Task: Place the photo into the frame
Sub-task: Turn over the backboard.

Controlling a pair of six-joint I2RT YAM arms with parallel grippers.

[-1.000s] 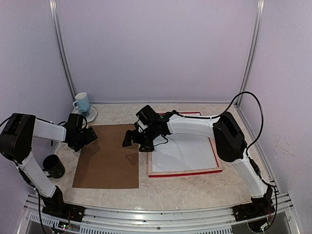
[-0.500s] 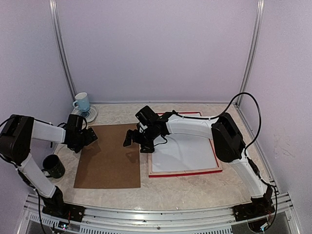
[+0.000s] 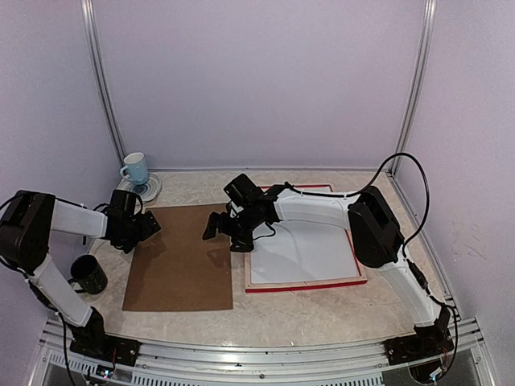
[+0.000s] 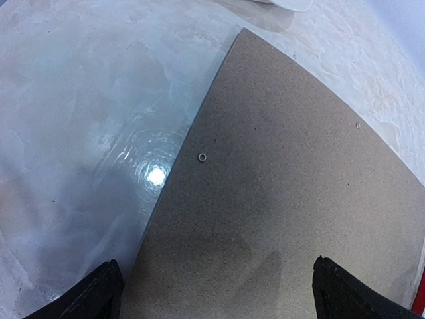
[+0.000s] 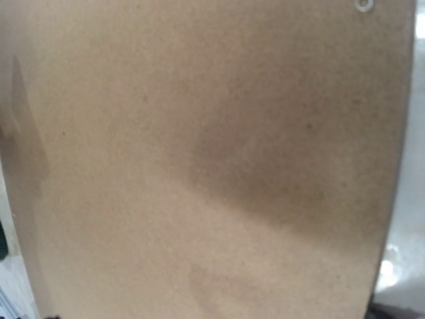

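Right hand (image 3: 224, 233) near red-edged frame (image 3: 306, 286)

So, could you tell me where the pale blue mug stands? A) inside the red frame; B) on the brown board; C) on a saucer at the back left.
C: the blue mug stands on a white saucer in the back left corner, apart from the board.

Board (image 3: 179, 257): plain mid-brown, finely speckled. Frame (image 3: 306, 285): red outer edges, pale bare-wood back. Sheet (image 3: 310, 249) within it: white. Bench (image 3: 322, 312): pale beige, marbled. Far-left corner mug (image 3: 135, 168): light blue. Left-edge mug (image 3: 90, 274): dark, glossy.
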